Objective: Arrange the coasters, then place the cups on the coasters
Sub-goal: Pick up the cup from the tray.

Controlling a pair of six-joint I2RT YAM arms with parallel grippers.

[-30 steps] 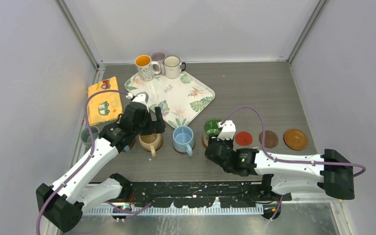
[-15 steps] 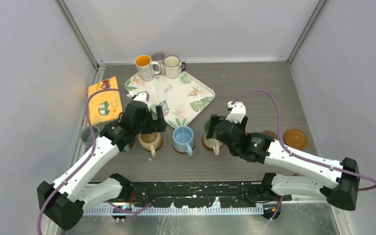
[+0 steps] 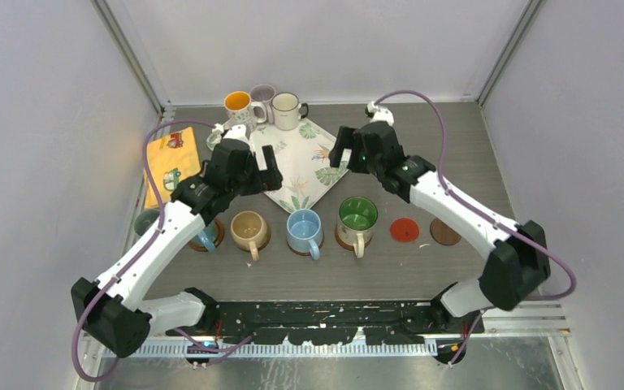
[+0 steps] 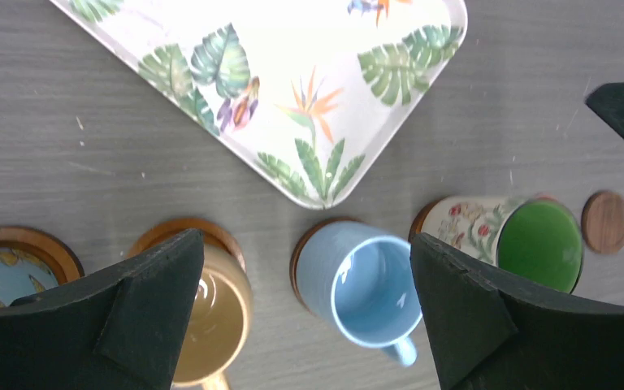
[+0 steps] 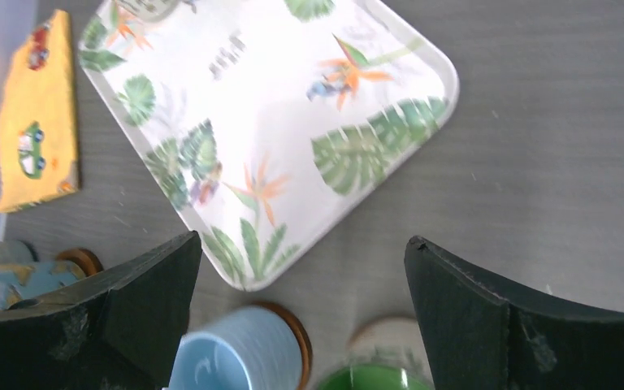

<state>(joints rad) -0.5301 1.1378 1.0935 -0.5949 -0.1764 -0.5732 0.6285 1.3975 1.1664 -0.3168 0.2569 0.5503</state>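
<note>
At the front of the surface (image 3: 455, 146), the tan cup (image 3: 249, 230), light blue cup (image 3: 302, 228) and green-inside cup (image 3: 357, 214) are seated on wooden coasters (image 4: 175, 230). A red coaster (image 3: 404, 230) and brown coaster (image 3: 444, 233) are seen uncovered beside them. Left claw (image 3: 253, 169) and right claw (image 3: 356, 153) are held wide open, empty, over the leaf-patterned tray (image 3: 302, 146).

Eight cups (image 3: 303, 229), seven coasters (image 3: 405, 230), one leaf-patterned tray (image 3: 302, 158), one yellow cloth (image 3: 166, 158)

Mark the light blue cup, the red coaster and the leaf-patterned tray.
light blue cup (image 3: 302, 227): top view, inside of the bowl.
red coaster (image 3: 405, 230): top view, centre of the disc.
leaf-patterned tray (image 3: 305, 161): top view, bare middle.
</note>
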